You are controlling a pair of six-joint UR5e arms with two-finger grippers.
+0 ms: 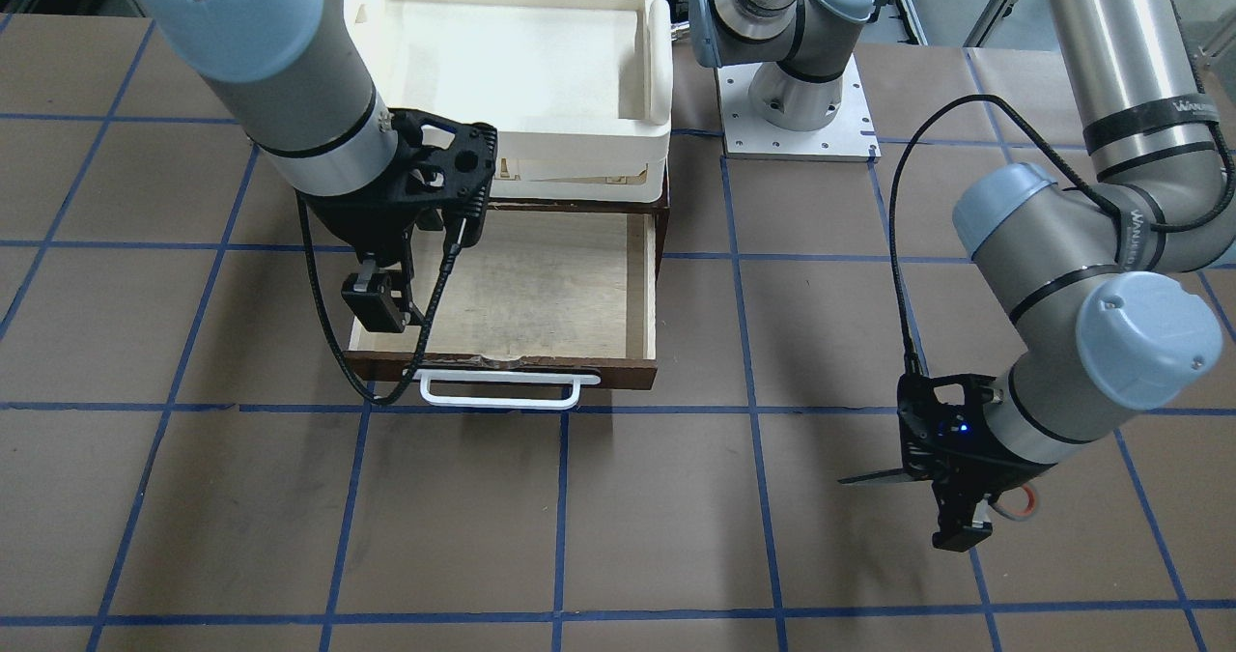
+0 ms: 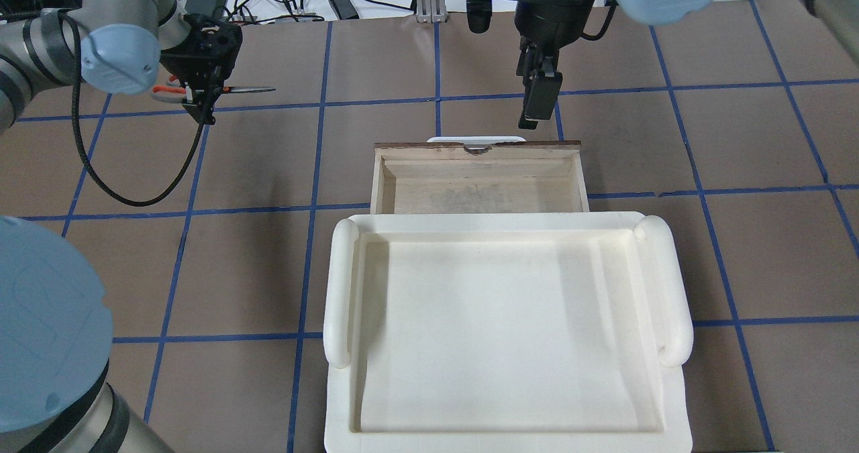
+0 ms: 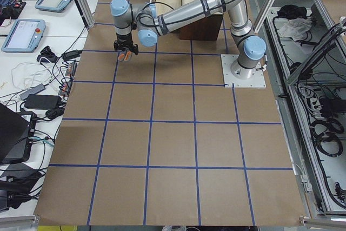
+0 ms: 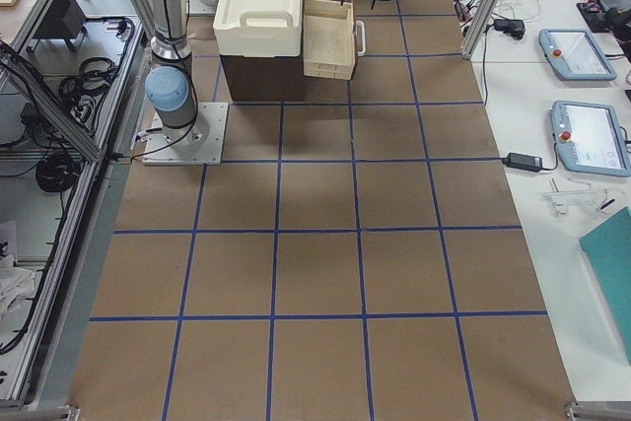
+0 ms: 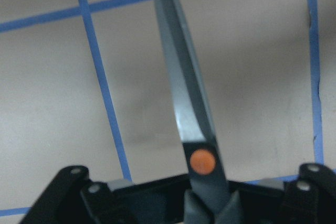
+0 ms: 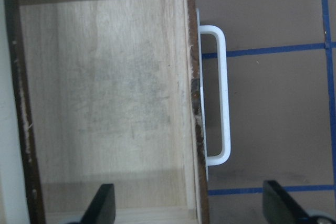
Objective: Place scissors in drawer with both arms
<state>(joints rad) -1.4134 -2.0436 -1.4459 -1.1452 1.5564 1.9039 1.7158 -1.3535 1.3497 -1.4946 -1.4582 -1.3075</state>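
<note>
My left gripper [image 1: 951, 486] is shut on the scissors [image 1: 874, 478] near the pivot, above the brown table, well to the side of the drawer. The dark blades point towards the drawer and the orange-lined handles [image 2: 164, 91] stick out behind. In the left wrist view the blade [image 5: 184, 93] runs straight ahead of the closed jaws. The dark brown drawer [image 1: 649, 285] is pulled open, its pale inside [image 2: 476, 194] bare, its white handle [image 1: 502, 389] in front. My right gripper [image 2: 537, 107] is open and empty, hovering over the drawer's front edge; its fingers [image 6: 102, 207] stand wide apart.
A large white plastic tray [image 2: 339, 285] sits on top of the dark cabinet behind the open drawer. The left arm's base plate [image 1: 800, 111] is beside the cabinet. Blue tape lines grid the brown table. Cables and tablets lie beyond the table's far edge [image 3: 32, 31].
</note>
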